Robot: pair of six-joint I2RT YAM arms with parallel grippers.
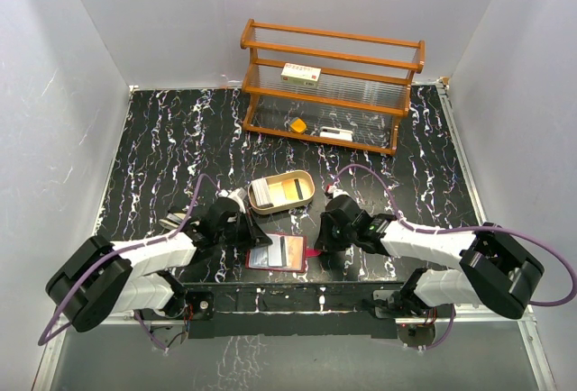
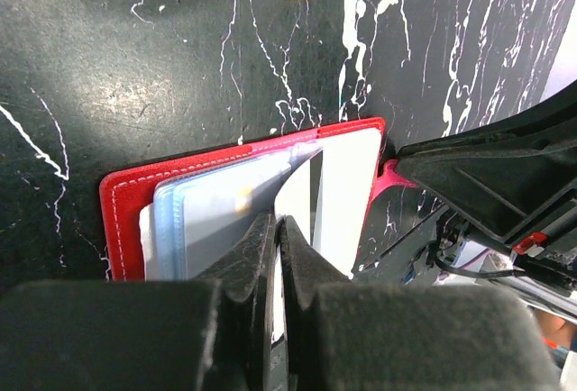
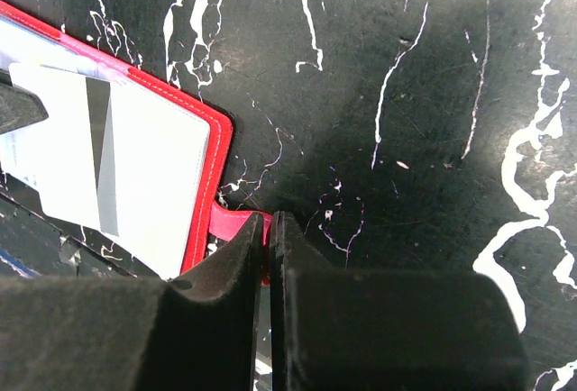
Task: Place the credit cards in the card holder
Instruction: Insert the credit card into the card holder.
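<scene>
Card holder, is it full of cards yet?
Not yet. The card holder lies open, right tool pinching its tab. The left tool holds a striped white card at its pockets. More cards wait in the tray.

No text, brand name or number is legible in any of the three views. Red marks run across the white box (image 1: 301,73) on the upper shelf of the wooden rack (image 1: 335,34), but from the overhead camera they are too small to make out. The white card (image 3: 63,148) at the open card holder (image 2: 126,211) carries a dark stripe across its face and no readable lettering.
</scene>
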